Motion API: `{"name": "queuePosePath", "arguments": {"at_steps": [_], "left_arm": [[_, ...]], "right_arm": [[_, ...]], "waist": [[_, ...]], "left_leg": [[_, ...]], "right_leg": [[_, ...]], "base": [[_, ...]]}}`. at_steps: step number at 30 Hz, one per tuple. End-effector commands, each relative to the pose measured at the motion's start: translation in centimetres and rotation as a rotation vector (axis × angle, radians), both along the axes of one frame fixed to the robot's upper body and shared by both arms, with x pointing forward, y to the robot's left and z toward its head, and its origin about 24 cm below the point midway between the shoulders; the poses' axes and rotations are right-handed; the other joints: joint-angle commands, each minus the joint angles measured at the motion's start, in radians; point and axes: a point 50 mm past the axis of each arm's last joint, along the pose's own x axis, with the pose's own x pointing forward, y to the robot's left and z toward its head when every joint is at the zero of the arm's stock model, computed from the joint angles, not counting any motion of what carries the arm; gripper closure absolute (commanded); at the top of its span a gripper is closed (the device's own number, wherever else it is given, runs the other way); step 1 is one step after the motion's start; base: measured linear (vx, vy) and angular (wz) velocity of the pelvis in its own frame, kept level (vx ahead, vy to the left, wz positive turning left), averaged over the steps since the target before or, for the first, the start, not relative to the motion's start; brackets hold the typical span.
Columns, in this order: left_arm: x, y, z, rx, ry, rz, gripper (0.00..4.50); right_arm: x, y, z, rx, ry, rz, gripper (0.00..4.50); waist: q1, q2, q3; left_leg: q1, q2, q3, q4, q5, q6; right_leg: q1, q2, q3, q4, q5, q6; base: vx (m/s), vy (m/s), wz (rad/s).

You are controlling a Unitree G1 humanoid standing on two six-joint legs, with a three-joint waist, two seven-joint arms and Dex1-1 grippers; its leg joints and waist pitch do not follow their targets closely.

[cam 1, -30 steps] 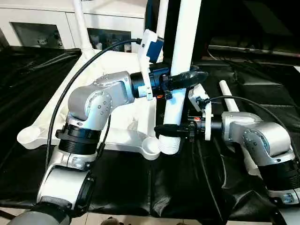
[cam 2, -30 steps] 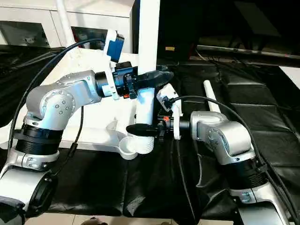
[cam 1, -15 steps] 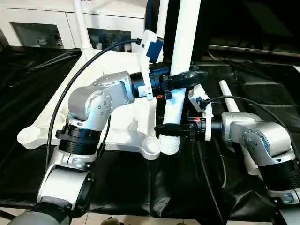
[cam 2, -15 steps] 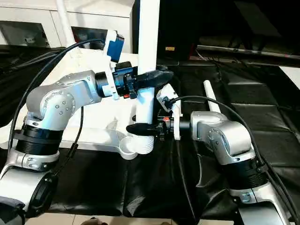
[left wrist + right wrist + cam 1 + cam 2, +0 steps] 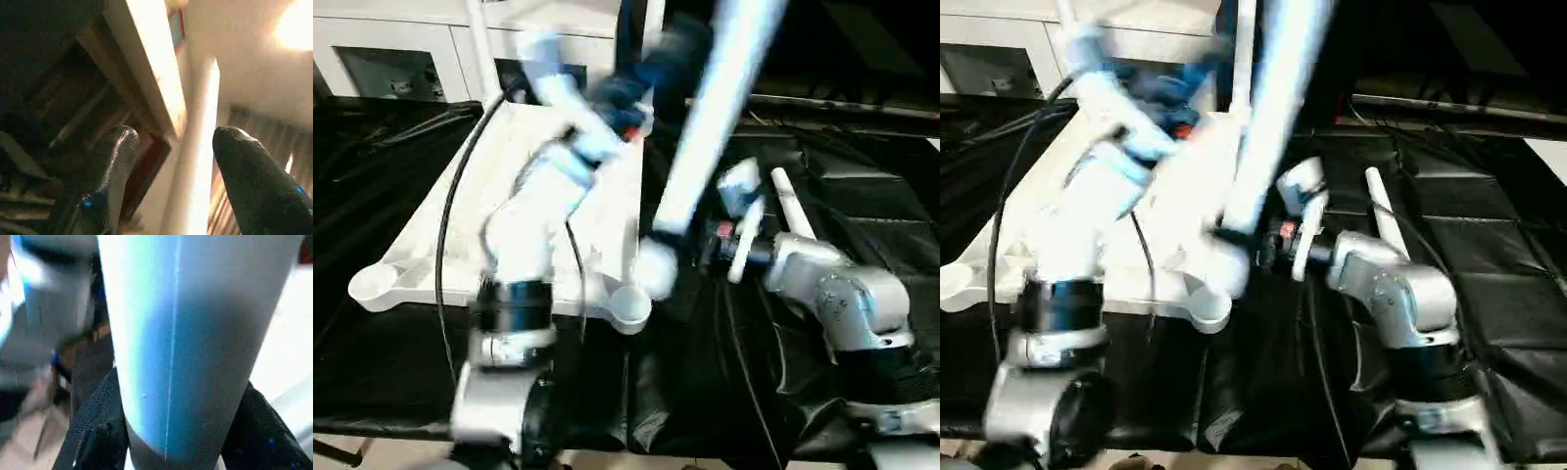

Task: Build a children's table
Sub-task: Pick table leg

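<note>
The white tabletop lies underside up on the black cloth, its near corner socket empty. A long white leg leans with its top toward the right. My right gripper is shut on it just above its flared lower end, which hangs beside that socket. In the right wrist view the leg sits between both fingers. My left gripper is raised over the tabletop, away from the leg. In the left wrist view its fingers stand apart with nothing held.
Another white leg lies on the black cloth behind my right arm. An upright leg stands at the tabletop's far left corner. White cabinets line the back wall.
My left gripper has let go of the leg and swung up and to the left. The leg, still in my right gripper, has tipped with its top to the right.
</note>
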Motion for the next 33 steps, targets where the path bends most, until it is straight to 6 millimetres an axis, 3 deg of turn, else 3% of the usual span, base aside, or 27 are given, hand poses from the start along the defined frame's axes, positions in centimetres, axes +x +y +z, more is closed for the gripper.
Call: {"name": "queuePosePath", "arguments": {"at_steps": [1,2,3,7,8,10,13,16,18,22,27,33], "left_arm": [[-0.6,0.5,0.5,-0.092,-0.005,-0.043,1.5],[-0.6,0.9,0.2,-0.048,-0.009,-0.026,1.5],[-0.5,1.1,-0.3,0.044,-0.005,-0.003,1.5],[-0.4,1.2,-2.1,0.37,-0.05,0.083,1.5],[-0.6,1.4,-4.1,0.63,-0.102,0.097,1.5],[-1.3,2.0,-5.8,0.835,-0.182,0.053,1.5],[-3.7,4.2,-9.8,1.244,-0.281,-0.201,1.5],[-4.0,5.4,-11.1,1.364,-0.278,-0.258,1.5],[-4.1,6.3,-12.0,1.423,-0.246,-0.309,1.5],[-4.0,8.0,-13.4,1.594,-0.257,-0.353,1.5],[-3.2,9.2,-14.4,1.702,-0.224,-0.328,1.9],[-2.5,9.7,-14.7,1.704,-0.215,-0.315,2.56]], "right_arm": [[0.7,-0.9,1.2,0.107,-0.018,-0.103,2.6],[1.0,-1.2,1.0,0.089,-0.015,-0.152,2.6],[1.4,-1.5,0.6,0.046,-0.014,-0.203,2.6],[1.9,-2.0,-0.5,-0.073,-0.021,-0.289,2.61],[2.1,-2.4,-1.1,-0.134,-0.033,-0.34,2.61],[2.3,-2.7,-1.4,-0.186,-0.053,-0.384,2.61],[2.2,-3.0,-2.1,-0.237,-0.075,-0.423,2.61],[2.1,-2.8,-2.4,-0.254,-0.076,-0.415,2.61],[1.9,-2.6,-2.8,-0.279,-0.08,-0.401,2.61],[1.6,-2.2,-3.3,-0.303,-0.092,-0.392,2.61],[1.3,-1.9,-3.6,-0.308,-0.094,-0.382,2.61],[1.3,-1.8,-3.8,-0.311,-0.097,-0.378,2.61]], "waist": [[0.004,0.001,-0.076],[0.004,0.002,-0.077],[0.0,0.011,-0.075],[-0.004,0.012,-0.074],[0.0,0.016,-0.076],[-0.001,0.013,-0.077],[-0.006,0.021,-0.081],[-0.009,0.025,-0.077],[-0.009,0.029,-0.074],[-0.009,0.037,-0.071],[-0.009,0.038,-0.071],[-0.007,0.037,-0.074]], "left_leg": [[0.003,0.036,-0.002,-0.061,-0.095,0.032],[0.005,0.037,-0.004,-0.063,-0.096,0.027],[0.007,0.04,-0.006,-0.067,-0.101,0.015],[0.011,0.039,-0.007,-0.072,-0.103,-0.009],[0.011,0.038,-0.011,-0.073,-0.098,-0.01],[0.011,0.039,-0.012,-0.076,-0.084,-0.012],[0.013,0.038,-0.006,-0.071,-0.033,-0.022],[0.015,0.035,-0.002,-0.073,-0.05,-0.019],[0.016,0.037,0.0,-0.076,-0.089,-0.035],[0.019,0.037,-0.003,-0.082,-0.167,-0.058],[0.017,0.036,-0.003,-0.08,-0.172,-0.061],[0.016,0.039,-0.004,-0.079,-0.162,-0.061]], "right_leg": [[0.065,-0.073,0.041,-0.073,-0.129,-0.247],[0.063,-0.072,0.04,-0.074,-0.138,-0.239],[0.06,-0.068,0.039,-0.077,-0.151,-0.218],[0.061,-0.068,0.043,-0.078,-0.177,-0.148],[0.061,-0.07,0.041,-0.079,-0.177,-0.137],[0.058,-0.071,0.043,-0.077,-0.18,-0.108],[0.055,-0.068,0.045,-0.057,-0.058,-0.151],[0.054,-0.065,0.047,-0.057,-0.035,-0.175],[0.054,-0.067,0.047,-0.059,-0.061,-0.196],[0.054,-0.07,0.05,-0.066,-0.152,-0.18],[0.053,-0.069,0.05,-0.066,-0.149,-0.186],[0.054,-0.073,0.05,-0.063,-0.134,-0.196]], "base": [[0.0,0.0,0.0],[0.0,0.0,0.0],[0.0,0.0,0.0],[0.0,0.0,0.0],[0.0,0.0,0.0],[0.0,0.0,0.0],[0.0,0.0,0.0],[0.0,0.0,0.0],[0.0,0.0,0.0],[0.0,0.0,0.0],[0.0,0.0,0.0],[0.0,0.0,0.0]]}}
